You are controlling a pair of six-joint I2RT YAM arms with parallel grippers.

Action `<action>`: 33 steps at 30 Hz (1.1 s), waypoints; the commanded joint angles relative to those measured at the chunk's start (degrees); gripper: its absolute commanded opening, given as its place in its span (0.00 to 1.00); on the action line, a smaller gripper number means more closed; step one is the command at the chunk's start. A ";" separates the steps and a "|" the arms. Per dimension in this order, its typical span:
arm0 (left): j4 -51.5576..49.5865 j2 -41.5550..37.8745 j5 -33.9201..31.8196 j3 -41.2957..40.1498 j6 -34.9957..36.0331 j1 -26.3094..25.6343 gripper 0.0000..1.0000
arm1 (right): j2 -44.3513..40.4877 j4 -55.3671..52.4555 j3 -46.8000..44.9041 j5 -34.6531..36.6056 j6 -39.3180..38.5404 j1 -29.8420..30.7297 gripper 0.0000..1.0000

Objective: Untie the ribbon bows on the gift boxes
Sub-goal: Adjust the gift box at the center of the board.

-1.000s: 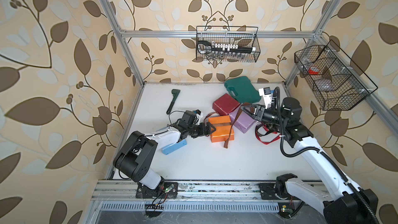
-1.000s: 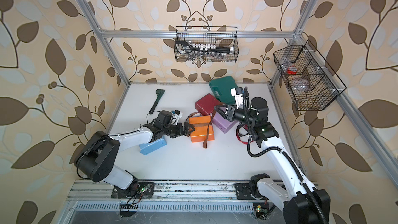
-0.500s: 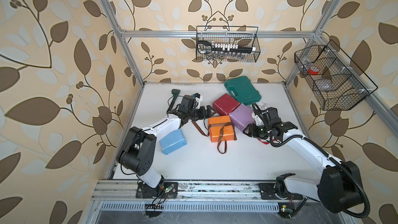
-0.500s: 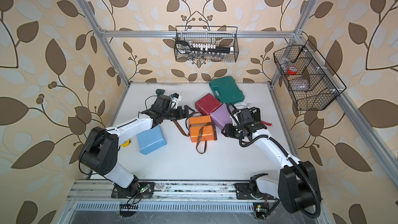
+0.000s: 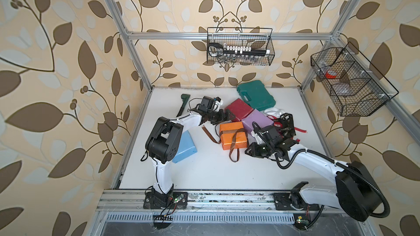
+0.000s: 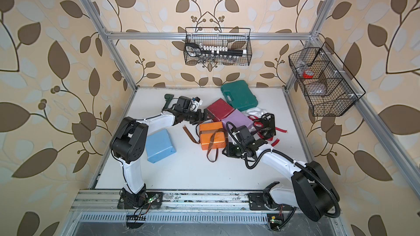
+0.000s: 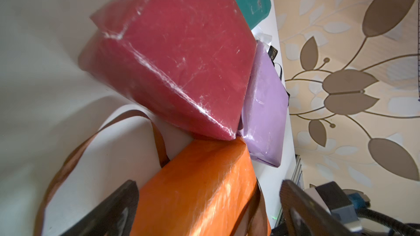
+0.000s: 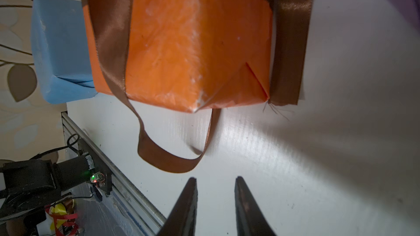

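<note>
- The brown ribbon (image 5: 234, 155) lay slack over the orange box (image 5: 233, 138) near the counter's middle. One band crossed the top, a loop drooped off the near side, and a tail trailed toward the left arm.
- Only the right wrist view showed it as glossy satin (image 8: 168, 160). It had a cut, frayed end beside the box's crinkled, folded paper corner (image 8: 181, 42).
- The dark red box (image 5: 238, 112) and lilac box (image 5: 256, 122) sat just behind the orange one.
- The left wrist view showed the three boxes' corners meeting, and white scuff lines on the dark red paper (image 7: 177, 53).
- The blue box (image 5: 185, 148) lay apart to the left. The left arm half hid it in a top view, and it showed nearly whole in a top view (image 6: 159, 146).
- The black lettered ribbon (image 5: 286, 123), red ribbon (image 5: 298, 129) and white ribbon (image 5: 272, 110) lay in a loose heap just right of the lilac box. Only the top views showed the heap whole.
- The left hand (image 7: 209, 186) stood wide apart, clamped on nothing. Its own view showed the orange box's end between the fingers, and the top views put it by the dark red box's left corner (image 5: 223, 118).
- The right hand (image 8: 214, 179) had a narrow, empty gap. It was low over bare counter, pointing at the ribbon loop, just right of the orange box (image 5: 247, 152).
- The green case (image 5: 255, 96), of hard moulded plastic, lay just behind the dark red box.
- The counter (image 5: 204, 173) was smooth and white.
</note>
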 commanded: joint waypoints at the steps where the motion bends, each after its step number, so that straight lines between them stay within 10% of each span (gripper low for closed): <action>1: 2.24 -0.67 3.44 -0.45 0.38 -0.60 0.99 | 3.78 8.63 0.76 -0.60 2.61 0.25 0.30; 20: 1.16 -25.05 -4.92 -29.28 -1.17 -0.27 0.99 | 27.61 5.86 23.95 -5.35 -10.74 -3.92 0.34; 33: -8.16 -33.70 -14.87 -28.02 -2.49 7.17 0.99 | 17.88 -11.14 30.13 12.27 -15.13 -2.55 0.39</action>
